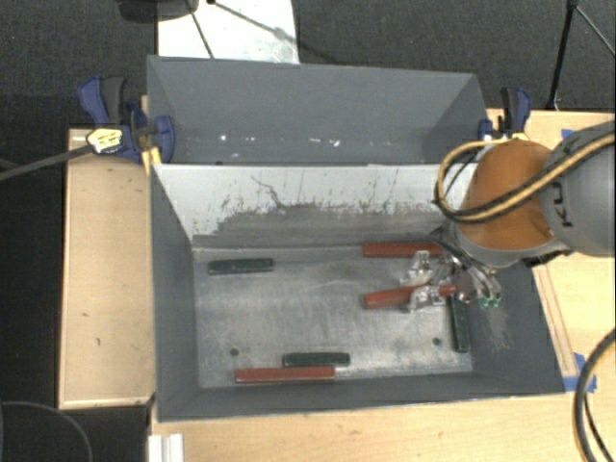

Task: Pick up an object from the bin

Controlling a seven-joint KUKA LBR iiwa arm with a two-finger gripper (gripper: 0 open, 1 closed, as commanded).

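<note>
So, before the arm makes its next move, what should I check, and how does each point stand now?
1. Gripper inside the bin, over its right part: ok.
2. A target near: the red-brown bar in the middle ends at the gripper: ok.
3. That bar actually held: cannot tell.
4. Room around: a dark green bar lies close beside the gripper, the upper red-brown bar just behind it: not ok.
</note>
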